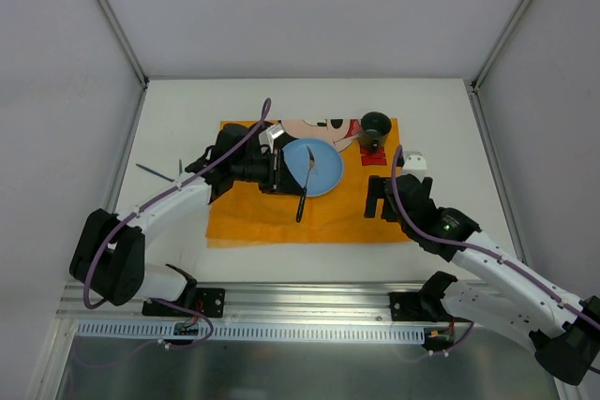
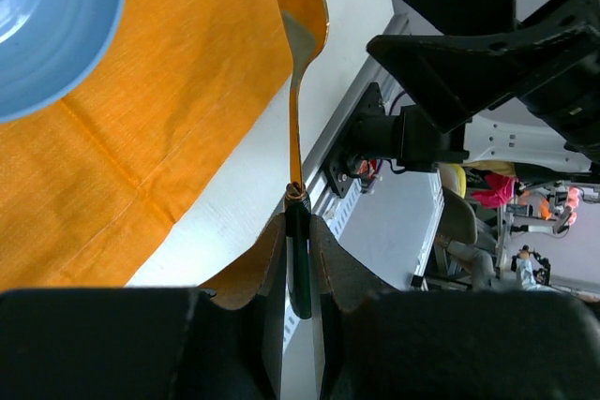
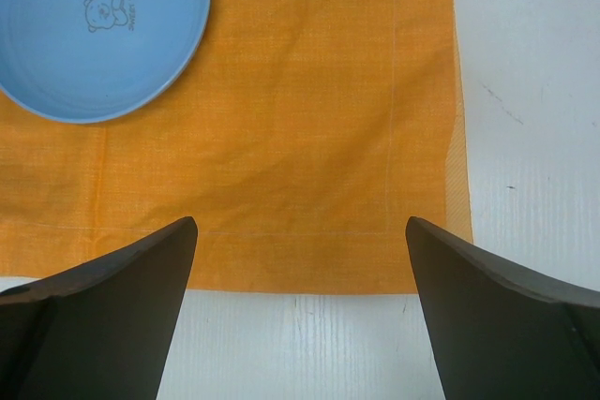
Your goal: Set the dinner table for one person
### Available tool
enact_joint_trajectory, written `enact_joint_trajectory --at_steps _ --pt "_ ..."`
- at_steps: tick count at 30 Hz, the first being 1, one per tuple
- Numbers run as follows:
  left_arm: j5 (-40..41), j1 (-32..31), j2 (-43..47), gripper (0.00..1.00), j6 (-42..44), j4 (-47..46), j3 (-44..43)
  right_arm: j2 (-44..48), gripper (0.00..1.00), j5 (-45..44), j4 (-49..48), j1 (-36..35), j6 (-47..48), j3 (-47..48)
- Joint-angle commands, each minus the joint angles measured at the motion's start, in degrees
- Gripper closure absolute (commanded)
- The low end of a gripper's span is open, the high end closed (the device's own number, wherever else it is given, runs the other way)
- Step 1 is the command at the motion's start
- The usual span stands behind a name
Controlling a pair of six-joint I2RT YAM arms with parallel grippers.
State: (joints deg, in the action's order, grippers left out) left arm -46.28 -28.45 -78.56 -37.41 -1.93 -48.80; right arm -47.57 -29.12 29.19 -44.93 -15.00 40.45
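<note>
Your left gripper (image 2: pixel 298 236) pinches the fork (image 2: pixel 302 35) by its handle, your right gripper (image 3: pixel 300 224) gapes wide above the orange placemat (image 3: pixel 309 119)

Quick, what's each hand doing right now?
Left hand: closed, holding the fork by its handle.
Right hand: open, holding nothing.

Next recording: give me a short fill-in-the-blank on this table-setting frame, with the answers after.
1. The left gripper is shut on the handle of a ____.
2. The plate on the orange placemat is ____ in colour.
3. The right gripper hovers over the placemat with its jaws ____.
Missing words: fork; blue; open.
</note>
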Motion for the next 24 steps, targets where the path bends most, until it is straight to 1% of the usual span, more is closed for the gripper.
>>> enact_joint_trajectory --at_steps 1,6,8,9,10,11,14,15,19,24 --pt "-3.4 0.0 3.0 1.0 -1.2 -4.8 -0.1 1.4 0.01 -0.5 0.9 -0.4 -0.9 1.7" --pt "-0.9 0.1 3.2 1.0 0.9 -2.0 -1.2 2.0 0.01 -1.3 2.2 -0.6 -1.3 2.2" --pt "3.1 0.6 3.1 1.0 2.5 1.7 -2.7 2.0 0.01 -1.3 2.4 -0.9 -1.3 2.3" --pt "6.9 0.8 3.2 1.0 4.8 5.1 -3.6 2.0 0.01 -1.4 2.4 -0.9 -1.4 2.3" --pt "12.2 0.9 3.4 1.0 5.9 11.8 -4.4 2.0 0.01 -1.3 2.4 -1.0 -1.4 2.3" --pt "26.6 0.9 3.3 1.0 7.2 15.6 -6.3 1.9 0.01 -1.4 2.5 -1.0 -1.5 2.3" --pt "46.4 1.3 0.7 1.0 8.1 24.4 -9.0 1.1 0.01 -1.2 2.2 -1.1 -1.2 2.3" --pt "48.2 1.6 -0.2 1.0 8.2 25.0 -9.4 0.7 0.01 -1.2 2.1 -1.2 -1.1 2.4" --pt "49.3 2.3 -3.4 1.0 7.5 25.7 -9.7 -0.4 0.01 -1.4 2.1 -1.2 -0.8 2.7" --pt "51.8 2.3 -2.8 1.0 8.1 25.8 -8.6 -0.9 0.01 -1.1 1.0 -1.2 -0.9 2.2"
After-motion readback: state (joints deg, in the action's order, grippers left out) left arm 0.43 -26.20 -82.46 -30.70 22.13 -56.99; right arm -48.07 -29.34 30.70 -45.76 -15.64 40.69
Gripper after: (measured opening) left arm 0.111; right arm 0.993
